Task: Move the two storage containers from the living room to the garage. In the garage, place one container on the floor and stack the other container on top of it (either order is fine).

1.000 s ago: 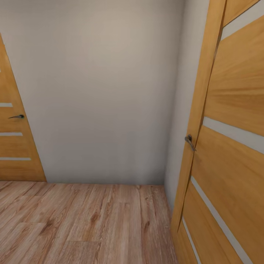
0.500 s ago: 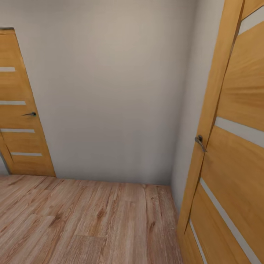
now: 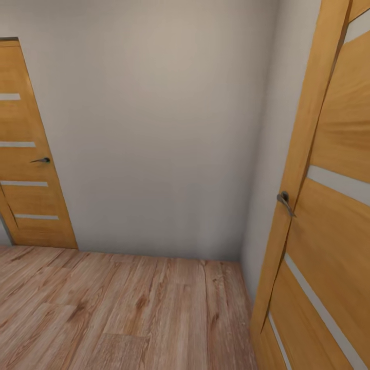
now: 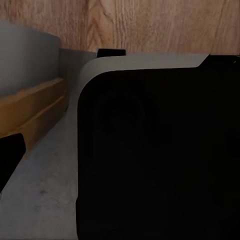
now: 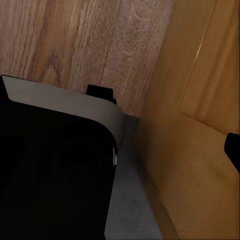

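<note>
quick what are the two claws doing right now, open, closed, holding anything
Left claw: cannot be told; its wrist view is mostly blocked by a dark body.
Right claw: cannot be told; a dark body blocks its wrist view beside a wooden door.

Two wooden doors (image 3: 25, 149) (image 3: 329, 205), two door handles (image 3: 41, 160) (image 3: 284, 201).

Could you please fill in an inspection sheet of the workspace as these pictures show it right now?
Surface: light wood plank floor, bare where visible.
Job's things: nothing seen of the storage containers; the robot appears to be in transit.
Clutter: nothing seen.
Grippers: state cannot be told; dark blurred robot parts fill much of each wrist view.
Cables: nothing seen.
Surroundings: plain beige wall ahead; orange-brown wooden door with pale horizontal strips at far left, with a dark lever handle; a similar wooden door close at right, closed, with a metal lever handle.
</note>
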You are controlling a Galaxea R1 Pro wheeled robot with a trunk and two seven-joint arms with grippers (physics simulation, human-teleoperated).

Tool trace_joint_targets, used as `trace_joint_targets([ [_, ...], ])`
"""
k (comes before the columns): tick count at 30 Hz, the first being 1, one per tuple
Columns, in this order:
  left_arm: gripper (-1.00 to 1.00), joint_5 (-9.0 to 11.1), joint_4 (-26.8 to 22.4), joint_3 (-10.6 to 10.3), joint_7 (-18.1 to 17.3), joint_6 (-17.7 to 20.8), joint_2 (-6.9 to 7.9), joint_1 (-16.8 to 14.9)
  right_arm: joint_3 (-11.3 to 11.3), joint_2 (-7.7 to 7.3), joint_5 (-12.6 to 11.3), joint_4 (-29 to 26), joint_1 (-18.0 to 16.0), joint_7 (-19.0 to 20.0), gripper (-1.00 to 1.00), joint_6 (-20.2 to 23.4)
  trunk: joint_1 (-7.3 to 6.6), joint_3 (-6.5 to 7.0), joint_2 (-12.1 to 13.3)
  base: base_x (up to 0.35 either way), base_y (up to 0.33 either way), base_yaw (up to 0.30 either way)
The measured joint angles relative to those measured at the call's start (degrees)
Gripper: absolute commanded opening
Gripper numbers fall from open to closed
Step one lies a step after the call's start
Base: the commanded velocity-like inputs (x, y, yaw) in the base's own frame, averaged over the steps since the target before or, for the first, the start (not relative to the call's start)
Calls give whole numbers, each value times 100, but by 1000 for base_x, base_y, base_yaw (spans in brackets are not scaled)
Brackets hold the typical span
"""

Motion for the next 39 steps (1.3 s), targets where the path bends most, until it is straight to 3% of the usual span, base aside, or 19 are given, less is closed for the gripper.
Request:
trace_joint_targets([
  [16,100,0,-1,-3,0,-4,2,0,0,0,0,0,0,0,100,0,1,0,0,270,0,0],
  [28,100,0,-2,-4,0,-3,4,0,0,0,-30,0,0,0,100,0,2,0,0,77,0,0],
  [39,100,0,-1,-7,0,-2,9,0,0,0,-26,0,0,0,100,0,0,0,0,305,0,0],
])
